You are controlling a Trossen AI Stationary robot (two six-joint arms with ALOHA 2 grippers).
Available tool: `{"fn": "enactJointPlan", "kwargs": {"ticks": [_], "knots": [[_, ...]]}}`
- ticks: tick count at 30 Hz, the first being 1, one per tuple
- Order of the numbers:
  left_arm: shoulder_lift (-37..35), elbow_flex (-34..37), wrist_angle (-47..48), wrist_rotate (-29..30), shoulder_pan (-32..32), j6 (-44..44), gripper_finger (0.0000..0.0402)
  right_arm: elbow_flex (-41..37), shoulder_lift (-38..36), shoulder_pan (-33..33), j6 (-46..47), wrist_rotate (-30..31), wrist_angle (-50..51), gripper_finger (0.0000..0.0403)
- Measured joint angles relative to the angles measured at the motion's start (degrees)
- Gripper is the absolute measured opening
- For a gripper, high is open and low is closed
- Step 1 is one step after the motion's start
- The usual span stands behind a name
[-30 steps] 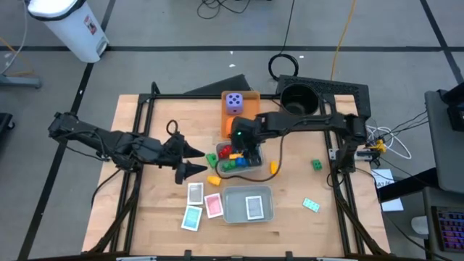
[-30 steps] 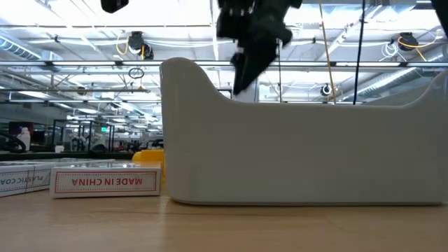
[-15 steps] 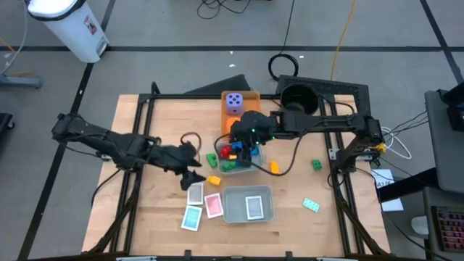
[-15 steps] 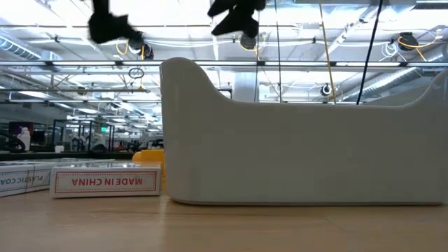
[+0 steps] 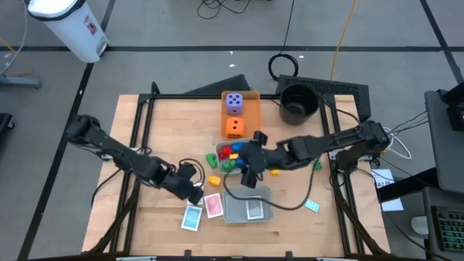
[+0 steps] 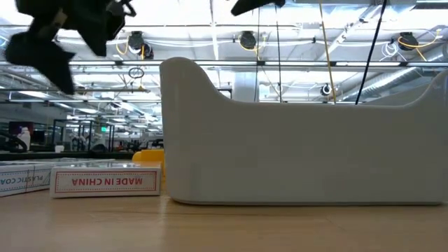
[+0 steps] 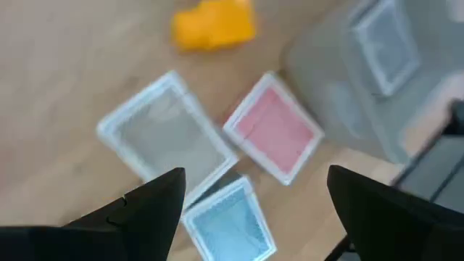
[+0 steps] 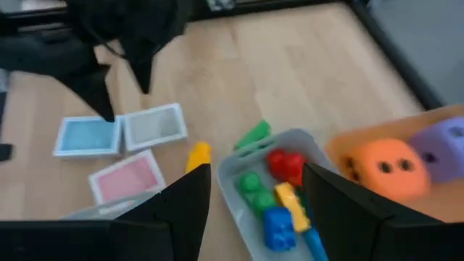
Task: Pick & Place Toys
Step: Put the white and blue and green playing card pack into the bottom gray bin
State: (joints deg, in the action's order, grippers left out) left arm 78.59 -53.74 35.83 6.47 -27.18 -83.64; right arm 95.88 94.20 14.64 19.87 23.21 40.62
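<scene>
White card (image 7: 165, 141) lies flat on the wood, beside the pink card (image 7: 273, 135); left gripper (image 7: 250, 199) hovers over it, fingers apart. Probably best to straddle its short edges squarely.

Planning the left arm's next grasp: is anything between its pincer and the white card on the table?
Nothing visible. The left pincer hangs open directly above the white card, which lies flat and uncovered, with the pink card and teal card beside it.

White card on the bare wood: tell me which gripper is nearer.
Left. The left gripper hovers directly over the white card; the right gripper hangs farther off, over the grey tray.
</scene>
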Motion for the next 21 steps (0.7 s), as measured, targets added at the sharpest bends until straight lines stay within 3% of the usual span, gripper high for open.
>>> {"fn": "enactJointPlan", "kwargs": {"ticks": [9,15,21], "knots": [[5.57,0.00,0.85,-0.80,-4.26,-21.46,0.0340,0.09,-1.29,2.76,3.24,3.13,4.84,0.0210],[8.13,-2.39,1.10,-1.95,-5.81,-27.96,0.0339,0.07,-2.74,6.06,2.11,7.65,10.79,0.0210],[14.32,-12.09,8.27,-4.05,-7.15,-30.61,0.0339,-4.75,-8.25,8.97,4.88,8.15,11.07,0.0210]]}}
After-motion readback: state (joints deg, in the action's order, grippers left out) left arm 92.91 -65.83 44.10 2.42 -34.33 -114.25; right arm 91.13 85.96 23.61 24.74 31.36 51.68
